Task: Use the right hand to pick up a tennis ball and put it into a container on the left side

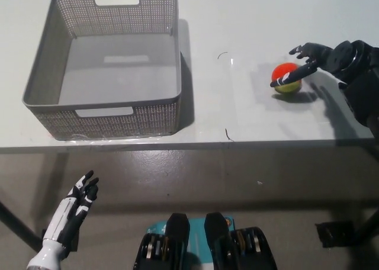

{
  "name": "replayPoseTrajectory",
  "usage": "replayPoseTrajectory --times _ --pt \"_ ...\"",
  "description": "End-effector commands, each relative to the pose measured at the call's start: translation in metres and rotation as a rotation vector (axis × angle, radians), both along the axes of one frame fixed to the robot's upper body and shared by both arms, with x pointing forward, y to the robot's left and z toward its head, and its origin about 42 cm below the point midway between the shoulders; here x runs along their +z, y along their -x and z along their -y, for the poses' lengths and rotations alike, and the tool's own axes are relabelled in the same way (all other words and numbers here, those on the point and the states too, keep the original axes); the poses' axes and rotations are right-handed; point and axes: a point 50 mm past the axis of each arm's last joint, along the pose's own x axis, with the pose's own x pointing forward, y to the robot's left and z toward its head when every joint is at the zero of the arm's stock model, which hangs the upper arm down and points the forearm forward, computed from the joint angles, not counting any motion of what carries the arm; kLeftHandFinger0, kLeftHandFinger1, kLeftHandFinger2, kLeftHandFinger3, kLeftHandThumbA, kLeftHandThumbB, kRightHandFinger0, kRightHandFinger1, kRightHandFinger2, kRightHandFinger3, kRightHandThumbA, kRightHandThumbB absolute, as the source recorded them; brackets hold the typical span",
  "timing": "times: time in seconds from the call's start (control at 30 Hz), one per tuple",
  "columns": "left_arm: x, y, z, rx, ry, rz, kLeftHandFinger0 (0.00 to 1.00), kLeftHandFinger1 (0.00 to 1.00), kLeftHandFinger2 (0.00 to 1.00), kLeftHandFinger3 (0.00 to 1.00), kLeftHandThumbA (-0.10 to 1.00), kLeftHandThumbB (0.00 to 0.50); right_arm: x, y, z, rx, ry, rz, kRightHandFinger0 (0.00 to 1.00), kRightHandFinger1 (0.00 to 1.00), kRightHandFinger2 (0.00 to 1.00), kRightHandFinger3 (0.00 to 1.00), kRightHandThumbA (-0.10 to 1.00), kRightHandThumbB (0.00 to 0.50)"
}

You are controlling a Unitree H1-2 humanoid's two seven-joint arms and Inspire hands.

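Note:
A red and yellow-green tennis ball (284, 79) lies on the white table at the right. My black right hand (323, 60) hovers over it from the right, open, with one finger crossing the ball's top and the others spread above. The grey mesh basket (47, 74) stands empty at the table's left. Below the table edge at the lower left, my white left hand (74, 208) rests open.
The white table (237, 116) ends in a front edge running across the picture's middle, with grey floor below it. A couple of small dark marks lie on the table between basket and ball.

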Motion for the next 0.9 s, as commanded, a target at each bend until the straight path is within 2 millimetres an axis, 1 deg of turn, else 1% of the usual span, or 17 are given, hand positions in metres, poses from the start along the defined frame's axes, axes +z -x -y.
replayPoseTrajectory --times 0.0,0.03,0.1,0.2,0.23,0.3,0.37,0.4,0.47,0.53,0.6,0.63,0.67,0.7,0.73,0.77,0.87 --pt "0.013 -0.007 -0.002 -0.028 -0.027 0.035 1.00 1.00 1.00 1.00 0.84 0.256 0.051 -0.013 -0.012 0.065 0.016 0.135 1.00 1.00 1.00 1.00 1.00 0.467" --pt "0.014 -0.007 -0.002 -0.029 -0.029 0.036 1.00 1.00 1.00 1.00 0.84 0.254 0.050 -0.013 -0.012 0.073 0.020 0.139 1.00 1.00 1.00 1.00 1.00 0.467" --pt "0.014 -0.008 -0.002 -0.033 -0.027 0.036 1.00 1.00 1.00 1.00 0.84 0.246 0.049 -0.013 -0.013 0.080 0.022 0.136 1.00 1.00 1.00 1.00 1.00 0.440" --pt "0.014 -0.008 -0.002 -0.034 -0.032 0.033 1.00 1.00 1.00 1.00 0.83 0.258 0.046 -0.012 -0.013 0.071 0.024 0.132 1.00 1.00 1.00 1.00 1.00 0.450" --pt "0.013 -0.009 -0.002 -0.037 -0.037 0.039 1.00 1.00 1.00 1.00 0.84 0.256 0.045 -0.012 -0.013 0.074 0.033 0.132 1.00 1.00 1.00 1.00 1.00 0.438" --pt "0.014 -0.009 -0.002 -0.040 -0.036 0.043 1.00 1.00 1.00 1.00 0.83 0.250 0.044 -0.012 -0.013 0.075 0.046 0.132 1.00 1.00 1.00 1.00 1.00 0.444" --pt "0.013 -0.010 -0.002 -0.039 -0.036 0.045 1.00 1.00 1.00 1.00 0.83 0.249 0.042 -0.012 -0.013 0.083 0.045 0.127 1.00 1.00 1.00 1.00 1.00 0.421" --pt "0.013 -0.009 -0.003 -0.040 -0.040 0.045 1.00 1.00 1.00 1.00 0.83 0.246 0.040 -0.012 -0.013 0.082 0.036 0.125 1.00 1.00 1.00 1.00 1.00 0.419" --pt "0.014 -0.009 -0.002 -0.045 -0.038 0.047 1.00 1.00 1.00 1.00 0.83 0.241 0.040 -0.012 -0.012 0.071 0.025 0.122 1.00 1.00 1.00 1.00 1.00 0.425" --pt "0.014 -0.009 -0.002 -0.044 -0.041 0.045 1.00 1.00 1.00 1.00 0.83 0.252 0.039 -0.012 -0.013 0.065 0.042 0.114 1.00 1.00 1.00 1.00 1.00 0.448" --pt "0.015 -0.010 -0.002 -0.046 -0.044 0.043 1.00 1.00 1.00 1.00 0.83 0.253 0.039 -0.012 -0.012 0.075 0.053 0.117 1.00 1.00 1.00 1.00 1.00 0.446" --pt "0.015 -0.010 -0.002 -0.046 -0.042 0.044 1.00 1.00 1.00 1.00 0.83 0.252 0.038 -0.012 -0.012 0.079 0.058 0.115 1.00 1.00 1.00 1.00 1.00 0.456" --pt "0.014 -0.010 -0.002 -0.046 -0.040 0.044 1.00 1.00 1.00 1.00 0.83 0.251 0.038 -0.012 -0.012 0.082 0.063 0.113 1.00 1.00 1.00 1.00 1.00 0.456" --pt "0.015 -0.010 -0.001 -0.045 -0.041 0.044 1.00 1.00 1.00 1.00 0.82 0.259 0.038 -0.012 -0.012 0.089 0.064 0.113 1.00 1.00 1.00 1.00 1.00 0.442" --pt "0.015 -0.010 -0.001 -0.047 -0.041 0.044 1.00 1.00 1.00 1.00 0.82 0.257 0.038 -0.012 -0.012 0.088 0.063 0.113 1.00 1.00 1.00 1.00 1.00 0.453" --pt "0.015 -0.010 -0.001 -0.051 -0.041 0.045 1.00 1.00 1.00 1.00 0.82 0.258 0.037 -0.012 -0.012 0.091 0.051 0.112 1.00 1.00 1.00 1.00 1.00 0.430" --pt "0.016 -0.011 -0.002 -0.048 -0.043 0.043 1.00 1.00 1.00 1.00 0.82 0.263 0.038 -0.012 -0.013 0.090 0.052 0.113 1.00 1.00 1.00 1.00 1.00 0.424"
